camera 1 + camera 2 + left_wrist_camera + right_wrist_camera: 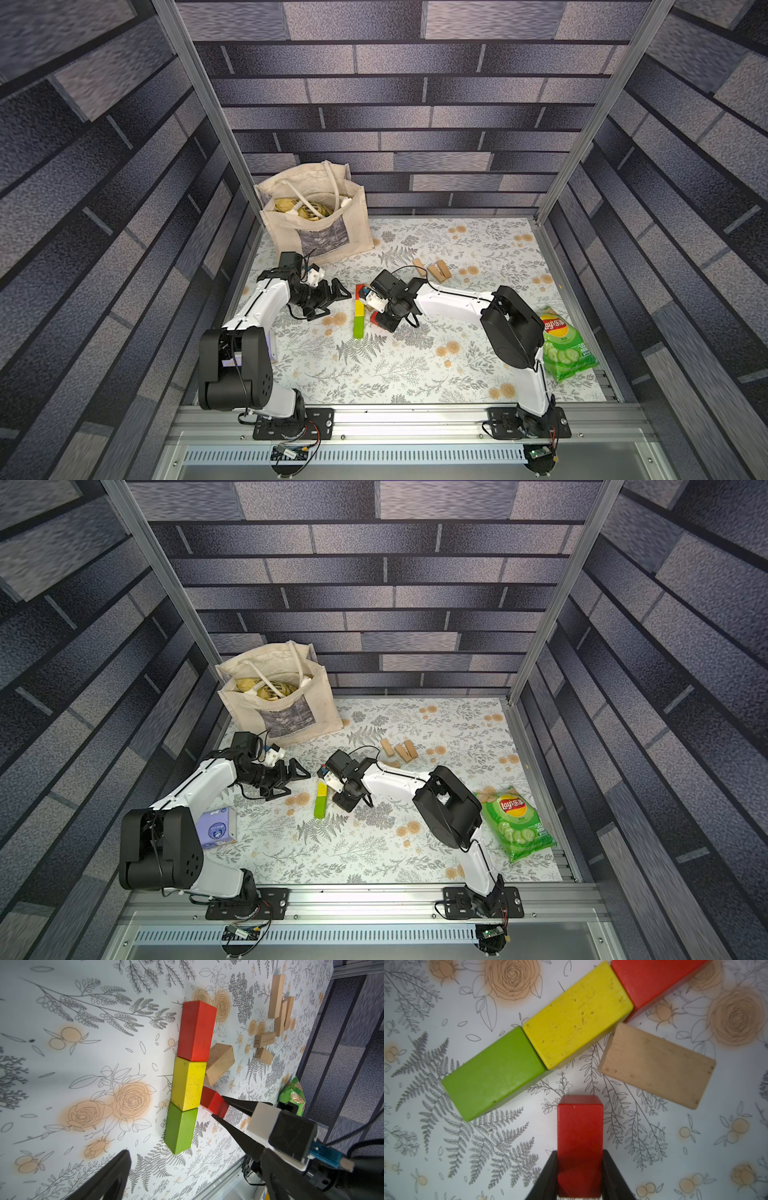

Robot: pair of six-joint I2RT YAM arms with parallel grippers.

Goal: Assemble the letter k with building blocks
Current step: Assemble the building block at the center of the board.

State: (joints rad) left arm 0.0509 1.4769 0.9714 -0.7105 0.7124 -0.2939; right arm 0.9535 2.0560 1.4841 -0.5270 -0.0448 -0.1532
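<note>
Clamping one end of a red block (580,1126) in the right gripper (580,1152), free end just short of the row. Lined end to end on the counter (83,1064): green (180,1127), yellow (188,1083) and second red (196,1030) blocks, a plain block (220,1064) slanting from yellow's corner. Left gripper (337,300) spread wide, empty, beside the row.

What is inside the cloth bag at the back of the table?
Looking into the cloth bag from above, yellowish items and its white handles show near the top. Anything deeper is covered by them and the bag's walls.
</note>
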